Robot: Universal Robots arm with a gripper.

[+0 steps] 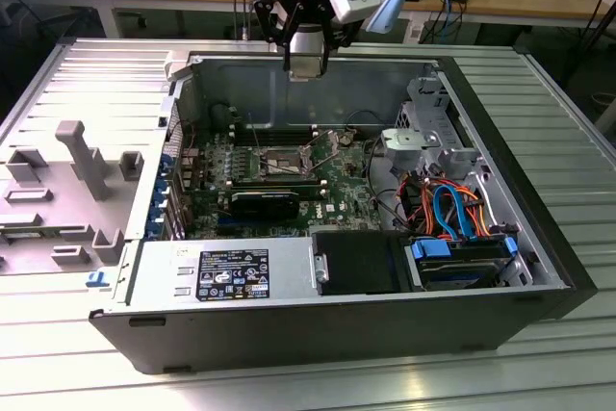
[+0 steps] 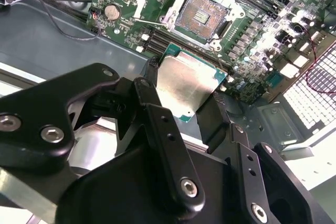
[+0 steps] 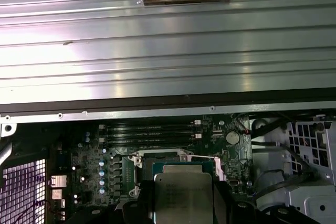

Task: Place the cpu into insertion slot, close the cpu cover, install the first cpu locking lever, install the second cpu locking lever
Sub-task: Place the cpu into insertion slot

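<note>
Open case, claw above it gripping the cpu: nothing installed yet.
On the green motherboard the insertion slot lies bare, contacts showing. The claw is closed on two opposite edges of the cpu, held well above the slot, so all four steps look outstanding.

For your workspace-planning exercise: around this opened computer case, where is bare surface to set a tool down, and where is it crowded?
Bare ribbed table lies to the exterior view's right of the case and before its near wall. Grey fixture blocks fill the exterior view's left. Inside, cables and motherboard crowd it.
</note>
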